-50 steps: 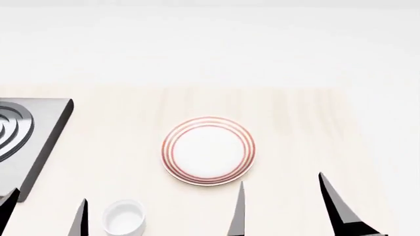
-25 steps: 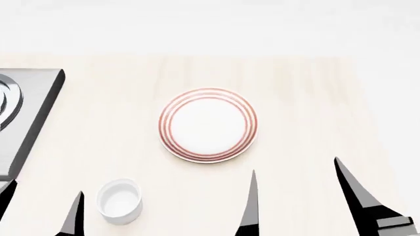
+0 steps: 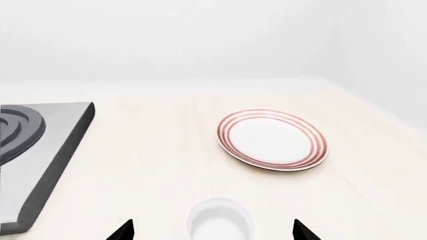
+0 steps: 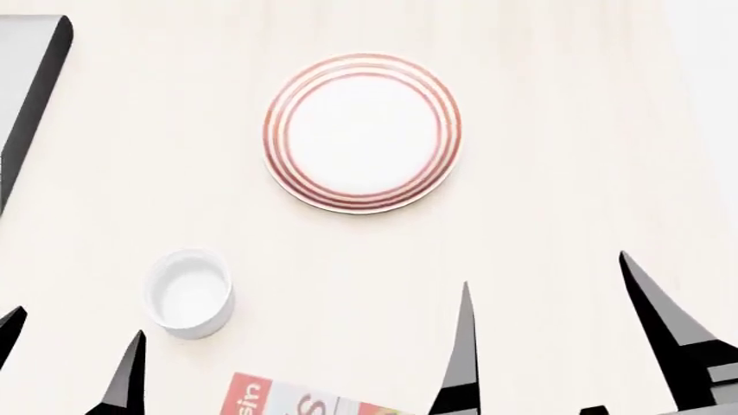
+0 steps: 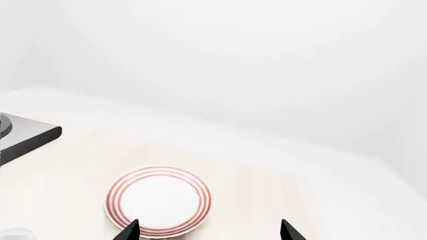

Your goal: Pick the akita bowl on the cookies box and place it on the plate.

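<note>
The plate (image 4: pixel 362 132) is white with thin red rings and lies empty on the pale wooden counter; it also shows in both wrist views, plate (image 3: pixel 272 140) and plate (image 5: pixel 158 201). One red-and-white corner of the cookies box (image 4: pixel 297 399) pokes in at the head view's lower edge. The akita bowl is out of view. My left gripper (image 4: pixel 72 333) (image 3: pixel 212 227) is open and holds nothing. My right gripper (image 4: pixel 545 272) (image 5: pixel 209 227) is also open and empty, near the plate's near right side.
A plain white cup (image 4: pixel 188 292) (image 3: pixel 220 225) stands near the left gripper, just beyond the cookies box. A grey stove top (image 4: pixel 26 86) (image 3: pixel 40 150) takes up the counter's left side. A white wall rises behind the counter.
The head view has tipped downward: plate and cup slid up the picture, the stove moved towards the corner, and the cookies box corner came into sight. Both grippers stay open.
</note>
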Available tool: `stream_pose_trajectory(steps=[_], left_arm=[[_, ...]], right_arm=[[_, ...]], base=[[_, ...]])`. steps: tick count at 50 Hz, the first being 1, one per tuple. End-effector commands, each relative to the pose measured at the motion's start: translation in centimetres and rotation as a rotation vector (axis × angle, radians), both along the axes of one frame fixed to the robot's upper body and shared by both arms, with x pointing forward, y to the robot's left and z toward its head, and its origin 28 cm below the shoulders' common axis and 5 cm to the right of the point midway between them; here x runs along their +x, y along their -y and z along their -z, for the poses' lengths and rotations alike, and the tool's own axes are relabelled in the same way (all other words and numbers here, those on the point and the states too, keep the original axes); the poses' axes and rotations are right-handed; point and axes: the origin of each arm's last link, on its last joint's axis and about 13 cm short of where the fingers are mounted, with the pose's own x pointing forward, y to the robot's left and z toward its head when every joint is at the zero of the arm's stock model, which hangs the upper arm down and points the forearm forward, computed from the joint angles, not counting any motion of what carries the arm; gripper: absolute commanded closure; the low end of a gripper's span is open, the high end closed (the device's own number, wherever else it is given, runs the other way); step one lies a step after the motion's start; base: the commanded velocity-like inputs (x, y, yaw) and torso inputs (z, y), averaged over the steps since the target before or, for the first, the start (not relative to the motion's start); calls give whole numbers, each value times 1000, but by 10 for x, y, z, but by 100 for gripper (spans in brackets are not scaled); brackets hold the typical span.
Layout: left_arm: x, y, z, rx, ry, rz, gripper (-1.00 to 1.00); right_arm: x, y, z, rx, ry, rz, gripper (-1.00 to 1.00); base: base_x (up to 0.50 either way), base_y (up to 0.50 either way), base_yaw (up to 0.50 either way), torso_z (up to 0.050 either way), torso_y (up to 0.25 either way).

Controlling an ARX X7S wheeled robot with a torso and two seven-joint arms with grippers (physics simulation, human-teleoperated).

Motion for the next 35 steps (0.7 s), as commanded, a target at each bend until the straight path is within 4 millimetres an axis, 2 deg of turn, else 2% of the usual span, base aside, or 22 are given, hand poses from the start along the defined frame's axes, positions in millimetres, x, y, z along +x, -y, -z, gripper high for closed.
stream_pose_trajectory(steps=[1, 13, 19, 26, 35], left_arm=[[0, -1, -2, 12, -5, 3, -100], [2, -1, -1, 10, -14, -17, -100], [3, -1, -1, 20, -23, -28, -100], [8, -3, -3, 35, -44, -73, -100], [6, -2, -3, 54, -41, -77, -100]], right_arm=[[-2, 2, -5, -14, 15, 10, -100], [0, 1, -5, -38, -6, -3, -100], [1, 0, -7, -114, -99, -71, -100], [0, 1, -21, -296, -149, -133, -100], [-6, -7, -49, -383, -234, -273, -100]], base=[[0, 0, 0, 4, -94], [0, 0, 0, 0, 0], [0, 0, 0, 0, 0], [0, 0, 0, 0, 0], [0, 0, 0, 0, 0]])
